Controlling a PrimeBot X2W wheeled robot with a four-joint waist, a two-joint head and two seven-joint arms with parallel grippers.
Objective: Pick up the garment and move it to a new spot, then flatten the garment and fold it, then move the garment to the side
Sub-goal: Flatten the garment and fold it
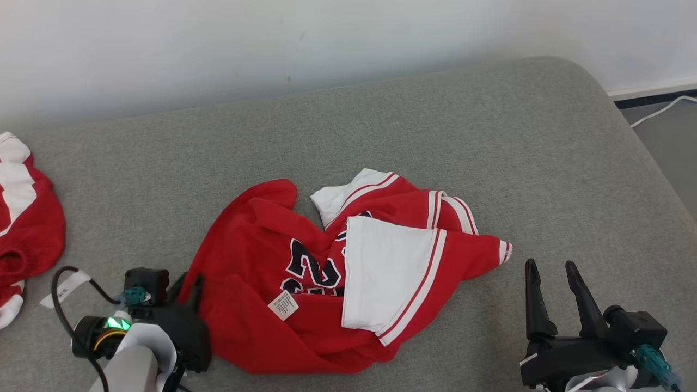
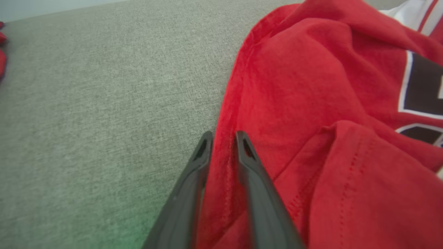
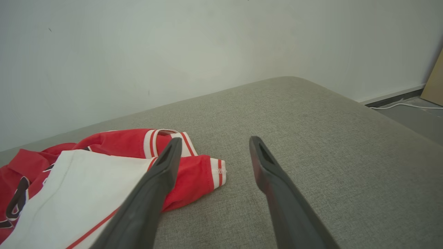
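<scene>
Two red garments lie on one grey cushion (image 1: 490, 136). The jersey (image 1: 250, 250) is crumpled at the middle, near the front edge, with one white label (image 1: 283, 305) showing. The second garment (image 1: 27, 228) lies at the left edge, well apart.

Two grippers are in view. The left gripper (image 2: 223, 135) is at the jersey's left hem, its fingers (image 2: 193, 180) drawn close on either side of the hem with cloth between them; I cannot tell whether they clamp it. The right gripper (image 1: 551, 265) is near the front edge, just beside the jersey's right sleeve, fingers spread and holding nothing.

Bare cushion runs from the jersey to the back edge and the rounded right back corner. One white cable (image 1: 661, 109) lies on the floor beyond the right edge.
</scene>
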